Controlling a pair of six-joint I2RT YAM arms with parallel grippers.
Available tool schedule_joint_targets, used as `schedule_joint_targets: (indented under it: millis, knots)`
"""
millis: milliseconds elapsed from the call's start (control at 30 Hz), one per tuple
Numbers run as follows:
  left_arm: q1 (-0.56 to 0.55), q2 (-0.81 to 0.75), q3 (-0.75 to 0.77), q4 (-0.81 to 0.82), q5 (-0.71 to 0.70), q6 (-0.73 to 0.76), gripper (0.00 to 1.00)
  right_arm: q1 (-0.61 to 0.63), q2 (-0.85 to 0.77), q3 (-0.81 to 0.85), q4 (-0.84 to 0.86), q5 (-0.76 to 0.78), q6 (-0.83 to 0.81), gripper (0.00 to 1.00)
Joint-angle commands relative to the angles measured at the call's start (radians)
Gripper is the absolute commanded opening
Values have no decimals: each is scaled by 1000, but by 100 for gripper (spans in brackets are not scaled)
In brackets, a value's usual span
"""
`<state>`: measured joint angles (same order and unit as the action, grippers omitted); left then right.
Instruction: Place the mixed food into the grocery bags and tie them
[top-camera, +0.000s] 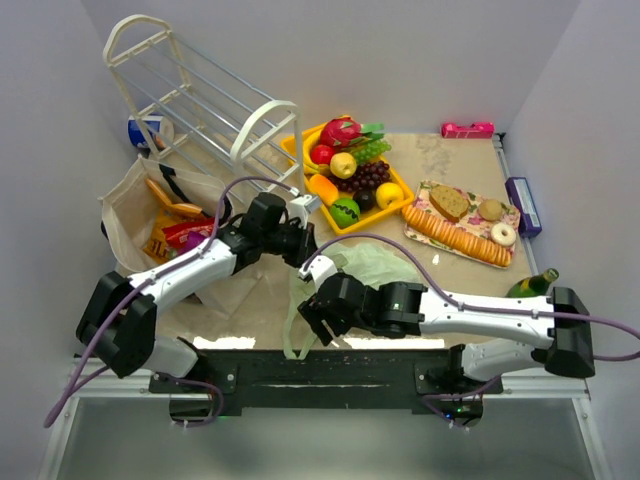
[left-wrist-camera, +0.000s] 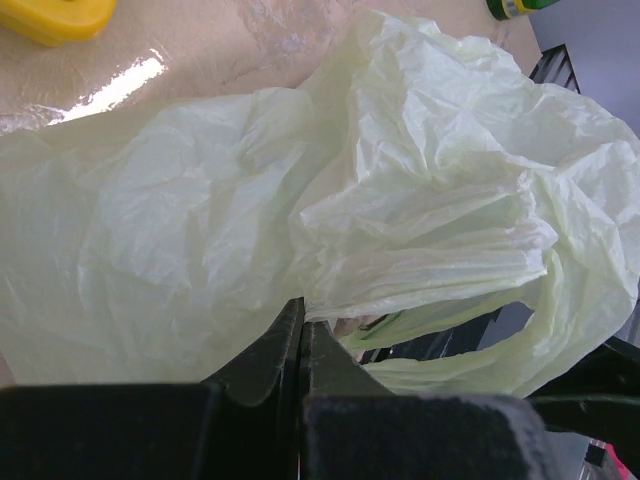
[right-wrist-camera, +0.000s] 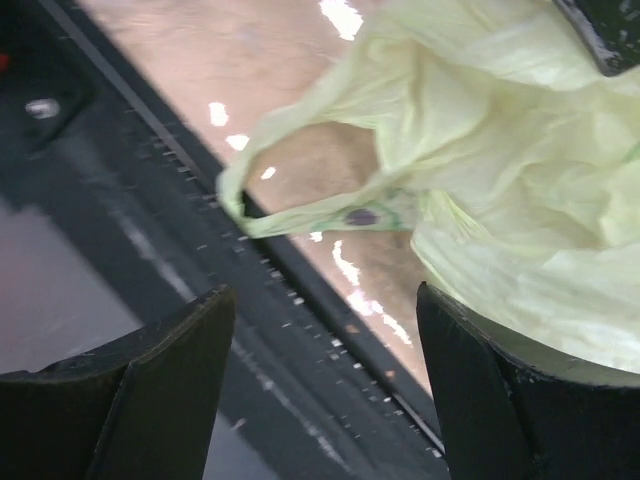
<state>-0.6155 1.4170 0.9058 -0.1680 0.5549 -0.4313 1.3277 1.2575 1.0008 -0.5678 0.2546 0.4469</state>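
Note:
The pale-green plastic grocery bag (top-camera: 378, 268) lies crumpled on the table between my arms, one loop handle (top-camera: 293, 335) hanging over the near edge. My left gripper (top-camera: 306, 247) is shut on a fold of the bag's film (left-wrist-camera: 330, 230), with the fingertips (left-wrist-camera: 290, 325) pressed together. Near the table's front edge my right gripper (top-camera: 312, 330) stands open, nothing between its fingers (right-wrist-camera: 470, 340). The loop handle (right-wrist-camera: 300, 215) lies just beyond them. The beige tote (top-camera: 128, 205) at left holds orange and red snack packets (top-camera: 172, 236). Toy fruits (top-camera: 350, 165) fill the yellow tray (top-camera: 392, 205).
A white wire rack (top-camera: 200, 95) lies tipped at the back left. A flowered tray of bread, crackers and doughnuts (top-camera: 462, 228) sits on the right, with a green bottle (top-camera: 530, 284) near it. A purple box (top-camera: 523, 205) and a pink object (top-camera: 467, 129) lie along the edges.

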Motion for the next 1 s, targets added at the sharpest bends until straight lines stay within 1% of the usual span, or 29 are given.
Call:
schedule_joint_targets:
  millis: [0, 167, 200, 300, 333, 433, 633, 733, 833, 867, 967]
  knots:
    - [19, 11, 47, -13, 28, 8, 0, 5, 19, -31, 86, 155, -8, 75]
    - [25, 10, 53, -16, 36, 14, 0, 14, 46, -172, 258, 216, -36, 76]
    - [25, 13, 54, -16, 37, 14, 0, 15, 51, -186, 308, 245, -51, 77]
    - [25, 14, 58, -30, 42, 23, 0, 16, 66, -211, 388, 276, -117, 80]
    - [25, 16, 59, -31, 43, 28, 0, 18, 81, -211, 402, 276, -158, 80]
    - [26, 14, 65, -41, 46, 37, 0, 18, 126, -196, 414, 290, -204, 81]
    - [28, 11, 76, -39, 66, 40, 0, 16, 239, -179, 407, 262, -225, 80]
    - [31, 5, 76, -27, 80, 34, 0, 16, 284, -188, 439, 244, -228, 78]
    - [34, 0, 76, -27, 83, 40, 0, 16, 306, -171, 436, 227, -214, 66]
    - [37, -1, 76, -30, 85, 42, 0, 15, 301, -166, 437, 200, -209, 58]
    - [42, -6, 71, -39, 85, 54, 0, 15, 278, -180, 456, 144, -205, 49]
